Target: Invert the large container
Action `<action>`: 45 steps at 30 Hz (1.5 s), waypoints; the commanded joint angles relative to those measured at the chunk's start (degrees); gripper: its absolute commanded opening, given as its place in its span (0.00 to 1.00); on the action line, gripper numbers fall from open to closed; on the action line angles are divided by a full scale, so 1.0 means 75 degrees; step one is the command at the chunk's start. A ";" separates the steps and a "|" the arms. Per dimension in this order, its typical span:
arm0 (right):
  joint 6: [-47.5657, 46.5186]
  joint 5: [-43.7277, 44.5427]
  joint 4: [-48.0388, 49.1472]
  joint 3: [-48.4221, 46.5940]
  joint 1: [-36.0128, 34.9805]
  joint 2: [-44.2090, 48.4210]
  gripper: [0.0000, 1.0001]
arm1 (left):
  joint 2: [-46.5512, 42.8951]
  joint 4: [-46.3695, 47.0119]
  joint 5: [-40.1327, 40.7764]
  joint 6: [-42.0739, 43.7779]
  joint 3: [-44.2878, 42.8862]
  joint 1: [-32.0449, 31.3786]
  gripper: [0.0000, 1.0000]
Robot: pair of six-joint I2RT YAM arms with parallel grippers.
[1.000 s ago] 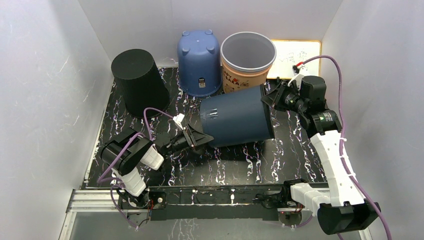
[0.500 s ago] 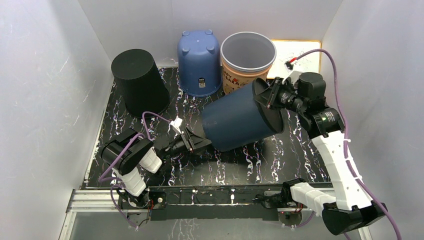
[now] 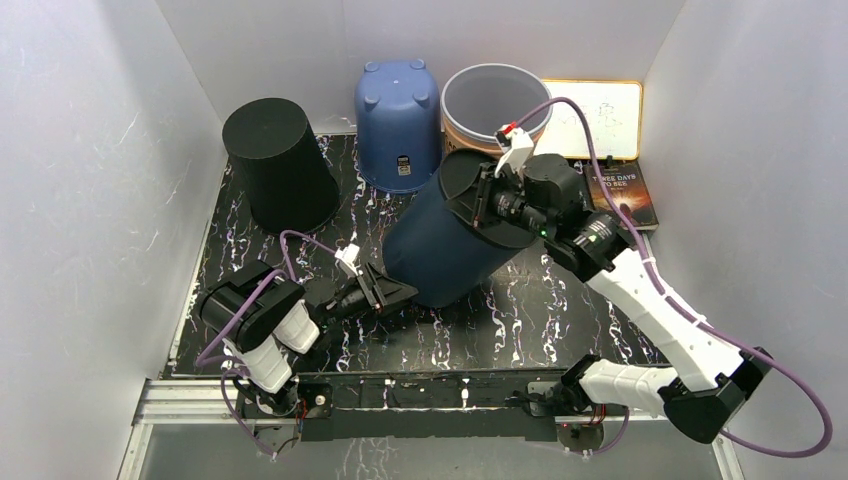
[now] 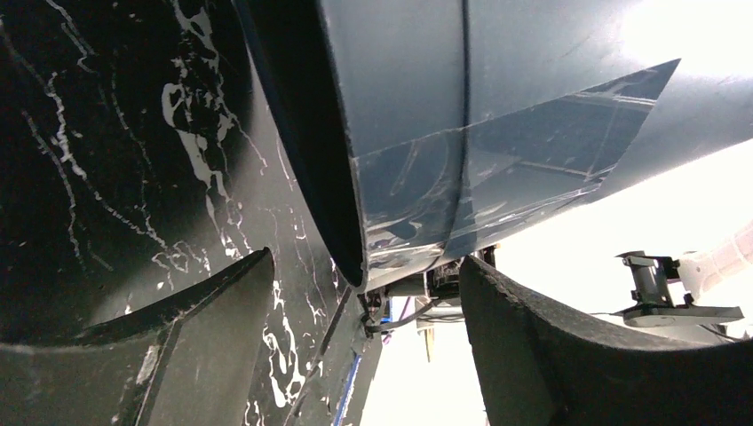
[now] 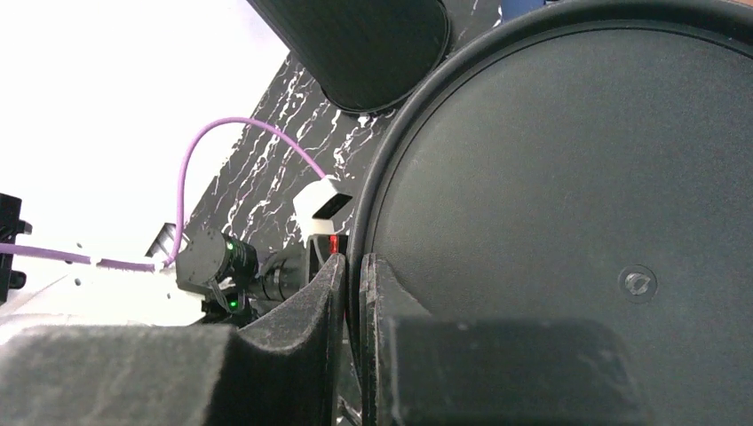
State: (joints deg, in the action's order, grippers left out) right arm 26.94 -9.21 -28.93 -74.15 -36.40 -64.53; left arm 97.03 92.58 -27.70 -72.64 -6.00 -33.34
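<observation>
Our large container [image 3: 440,245] leans mid-way across the surface [image 3: 560,310], mouth edge down toward 7 o'clock, base raised toward 1. Our right fingers [image 5: 302,319] pinch only its thin base rim; a slip there would topple it. Our left fingers [image 4: 204,328] sit spread around the mouth edge, which might skid into them.

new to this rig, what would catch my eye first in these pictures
A big dark blue bin leans steeply on the table, its flat base raised and pinched at the rim by the right gripper. The left gripper sits open at its lower rim.
</observation>
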 commanded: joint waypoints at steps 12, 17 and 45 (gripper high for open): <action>0.0100 0.1556 0.1135 0.0342 -0.1513 -0.1326 0.00 | -0.0682 0.1104 0.0407 0.0419 0.0861 0.0028 0.74; 0.0110 0.1687 0.1301 0.0436 -0.1715 -0.1578 0.00 | -0.1575 0.0229 0.0383 0.0530 0.1050 0.0018 0.74; -0.0904 0.6709 -0.0030 -0.0302 -0.1817 -0.0528 0.98 | -0.7002 -1.4640 0.1726 0.4993 -0.4699 0.0050 0.75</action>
State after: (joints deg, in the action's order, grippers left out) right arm 22.94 28.84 -27.22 -72.29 -50.61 -71.55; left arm 44.05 -12.10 -15.16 -38.98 -36.95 -33.17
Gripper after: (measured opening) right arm 0.980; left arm 0.749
